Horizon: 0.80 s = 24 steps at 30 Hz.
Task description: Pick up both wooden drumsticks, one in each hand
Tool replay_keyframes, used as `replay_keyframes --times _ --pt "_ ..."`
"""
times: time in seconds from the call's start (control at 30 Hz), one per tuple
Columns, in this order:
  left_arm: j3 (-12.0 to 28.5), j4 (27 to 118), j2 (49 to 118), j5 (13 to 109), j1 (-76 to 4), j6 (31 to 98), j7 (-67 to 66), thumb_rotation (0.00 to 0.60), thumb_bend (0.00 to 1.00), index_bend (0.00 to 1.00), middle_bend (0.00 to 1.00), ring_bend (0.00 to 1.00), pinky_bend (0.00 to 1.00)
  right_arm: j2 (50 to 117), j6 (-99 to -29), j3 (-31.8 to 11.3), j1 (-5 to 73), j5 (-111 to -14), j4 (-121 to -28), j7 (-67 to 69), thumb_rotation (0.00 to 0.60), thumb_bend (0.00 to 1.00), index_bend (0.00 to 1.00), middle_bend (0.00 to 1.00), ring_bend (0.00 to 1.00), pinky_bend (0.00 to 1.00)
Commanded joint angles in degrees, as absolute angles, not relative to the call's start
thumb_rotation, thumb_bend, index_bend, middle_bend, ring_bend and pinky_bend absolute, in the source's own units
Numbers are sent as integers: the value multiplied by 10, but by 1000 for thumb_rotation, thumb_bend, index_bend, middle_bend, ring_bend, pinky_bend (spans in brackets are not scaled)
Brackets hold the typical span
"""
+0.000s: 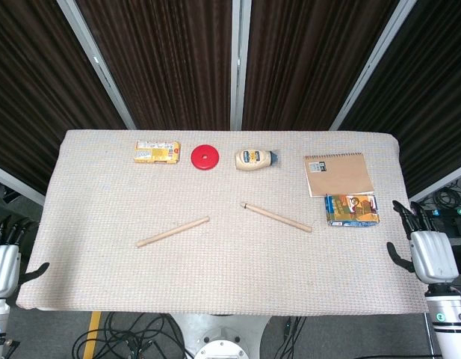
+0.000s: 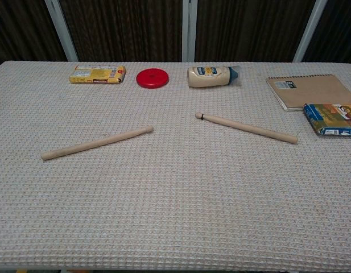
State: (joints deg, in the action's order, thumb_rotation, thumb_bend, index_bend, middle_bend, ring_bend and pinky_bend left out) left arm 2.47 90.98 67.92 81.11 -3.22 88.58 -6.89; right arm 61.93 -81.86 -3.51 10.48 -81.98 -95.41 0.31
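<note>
Two wooden drumsticks lie flat on the cloth-covered table. The left drumstick [image 1: 172, 232] [image 2: 96, 143] slants from lower left up to the right. The right drumstick [image 1: 276, 217] [image 2: 246, 127] slants from its tip near the centre down to the right. My left hand [image 1: 4, 258] hangs beside the table's left edge, fingers apart and holding nothing. Off the table's right edge sits my right hand [image 1: 427, 247], also empty with its fingers spread. Both hands are well clear of the sticks. The chest view shows neither hand.
Along the far edge lie a yellow snack pack [image 1: 157, 152] [image 2: 98, 74], a red disc [image 1: 205, 157] [image 2: 152, 78] and a mayonnaise bottle [image 1: 254, 159] [image 2: 213, 76] on its side. A spiral notebook [image 1: 338, 174] [image 2: 312, 90] and a colourful box [image 1: 351, 209] [image 2: 333, 119] sit at the right.
</note>
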Motion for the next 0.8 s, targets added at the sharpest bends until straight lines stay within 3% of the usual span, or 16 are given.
replay_keyframes --times 0.03,0.23,0.37,0.5,0.8 --pt "23 910 678 811 -29 885 -66 600 93 198 137 19 35 620 -820 -36 102 -821 -957 3 600 204 54 202 51 136" --pt "22 899 680 810 -24 883 -55 600 93 198 137 19 35 622 -820 -39 96 -816 -970 5 600 189 65 218 73 164" --pt "23 888 687 814 -23 883 -44 600 93 198 137 19 35 644 -817 -58 107 -803 -980 -11 600 180 127 310 156 242" --pt "23 879 690 821 -26 877 -36 600 93 198 137 19 35 689 -771 -79 146 -772 -982 -63 600 181 222 364 199 279" --pt "26 870 690 815 -24 870 -20 600 93 198 137 19 35 814 -649 -101 238 -675 -923 -179 600 188 301 411 213 291"
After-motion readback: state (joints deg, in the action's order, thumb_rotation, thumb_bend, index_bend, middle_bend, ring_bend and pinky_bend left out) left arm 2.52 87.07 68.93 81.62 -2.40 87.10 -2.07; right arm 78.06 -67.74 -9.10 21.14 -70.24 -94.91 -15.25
